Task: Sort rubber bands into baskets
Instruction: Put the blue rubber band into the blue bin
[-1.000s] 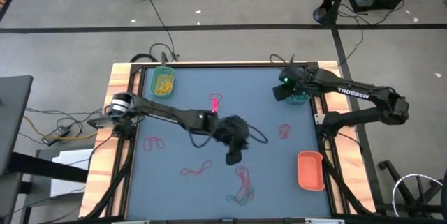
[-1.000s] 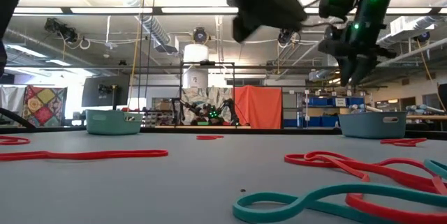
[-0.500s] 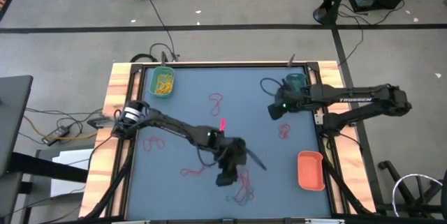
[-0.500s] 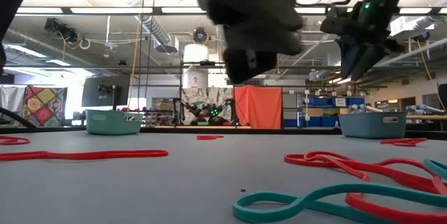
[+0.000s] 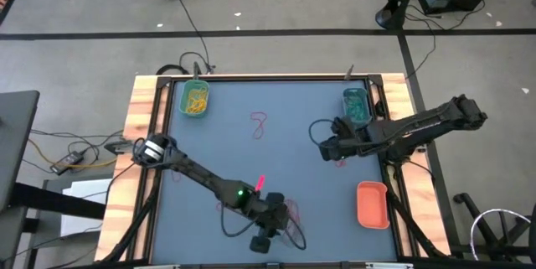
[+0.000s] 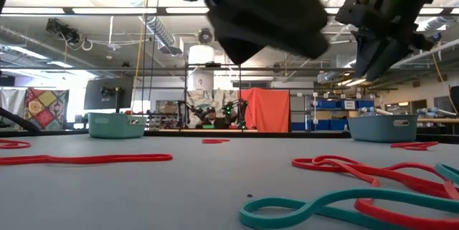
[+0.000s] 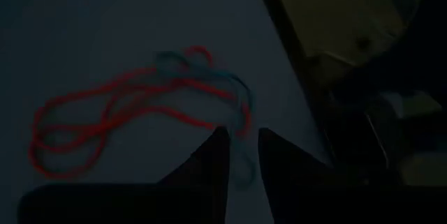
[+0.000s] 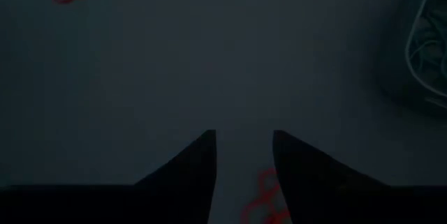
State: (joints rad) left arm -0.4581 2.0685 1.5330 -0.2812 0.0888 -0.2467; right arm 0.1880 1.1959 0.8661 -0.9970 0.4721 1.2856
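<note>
- Left gripper (image 7: 242, 155) fingers parted, nothing held, over a red and teal band tangle (image 7: 140, 105) at the table's near edge.
- Right gripper (image 8: 243, 155) fingers parted, empty, above a red band (image 8: 262, 199) right of centre.
- Teal basket (image 5: 356, 106) far right, green basket (image 5: 195, 98) far left, orange basket (image 5: 372, 204) near right.

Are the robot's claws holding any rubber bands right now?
No. The left gripper hangs open over a red and teal tangle; the right gripper is open above a red band. Both are empty.
</note>
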